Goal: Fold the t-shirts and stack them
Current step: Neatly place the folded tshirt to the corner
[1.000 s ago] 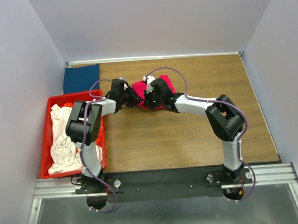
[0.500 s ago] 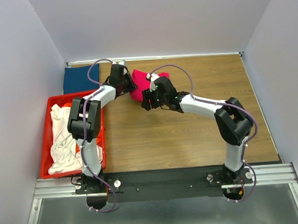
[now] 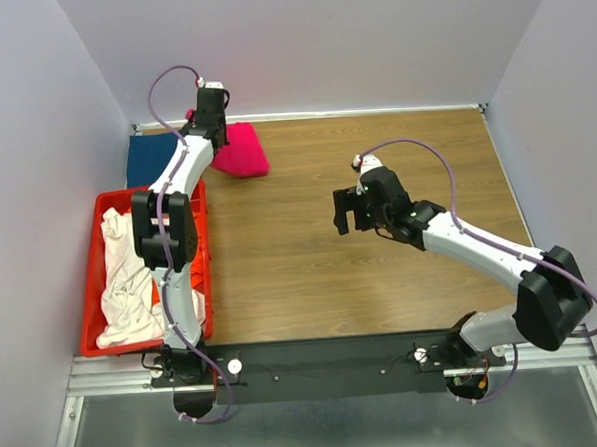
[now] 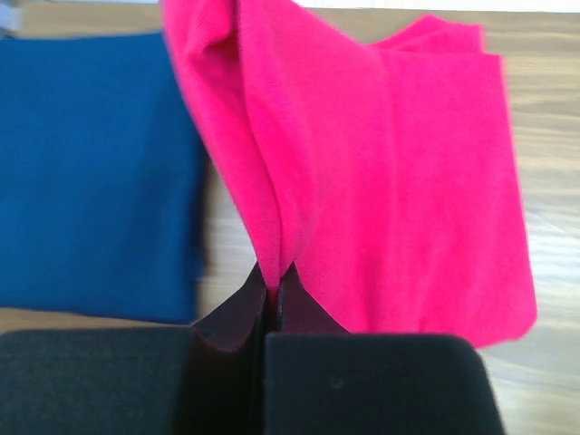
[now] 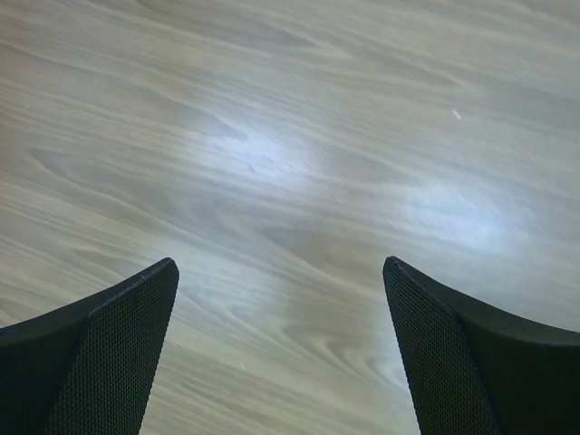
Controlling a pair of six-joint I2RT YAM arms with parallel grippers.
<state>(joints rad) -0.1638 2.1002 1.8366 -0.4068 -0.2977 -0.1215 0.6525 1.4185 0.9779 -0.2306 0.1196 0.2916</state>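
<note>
The folded magenta-pink t-shirt (image 3: 243,153) hangs at the back left of the table, just right of the folded dark blue t-shirt (image 3: 158,159). My left gripper (image 3: 214,136) is shut on its upper edge. In the left wrist view a fold of the pink t-shirt (image 4: 390,163) is pinched between my left gripper (image 4: 272,281), with the blue t-shirt (image 4: 91,172) flat to the left. My right gripper (image 3: 346,212) hovers open over bare wood mid-table, and in its own view the right gripper (image 5: 281,272) has nothing between its fingers.
A red crate (image 3: 91,256) stands at the left edge, holding a crumpled cream-white t-shirt (image 3: 123,283) and some orange cloth (image 3: 198,281). White walls close the table at the back and sides. Wood tabletop (image 3: 382,289) stretches right of the crate.
My left gripper shut on the pink t-shirt and carried it from mid-table to the back left, beside the blue one. My right gripper let go, opened wide and drew back to the right.
</note>
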